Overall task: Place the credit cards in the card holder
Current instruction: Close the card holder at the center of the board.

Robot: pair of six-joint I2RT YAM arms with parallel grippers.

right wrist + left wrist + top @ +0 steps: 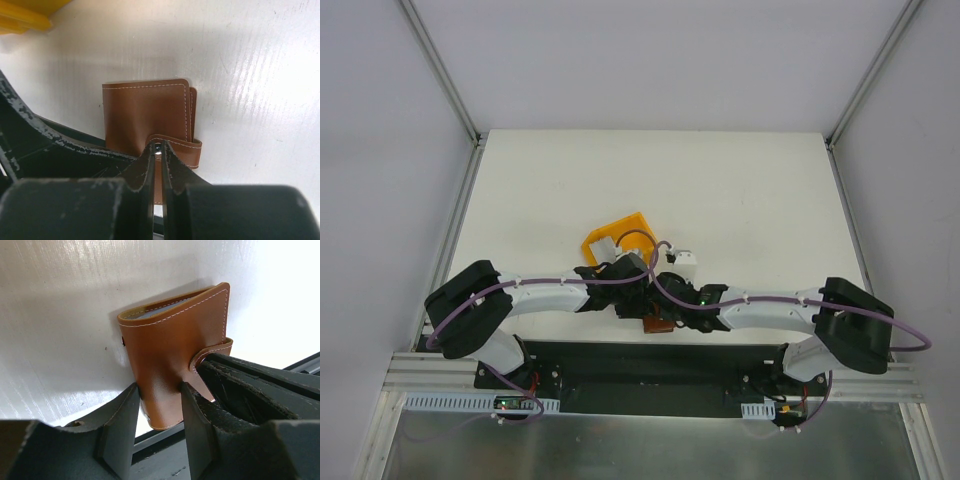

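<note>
Left gripper part open over the lower part of the card holder (172,355), not clamped on it; right gripper (159,150) nearly shut, pinching the snap tab (194,150) where it wraps over the holder's edge; holder folded shut, low over the white table (740,200) close to its near edge, between the two arms and nearer than the yellow bin (630,225).

Risks, as judged: the tab is a narrow strap, so a pull could slide it out of the right fingertips before the snap gives; a hard pull could drag the holder out from under the left gripper, and this close to the edge it could drop off the table; both grippers are crowded together and could knock each other.

Count: card holder, one; snap tab, one; yellow bin, one; grippers, two; credit cards, none I can pick out with certainty, so no count.
</note>
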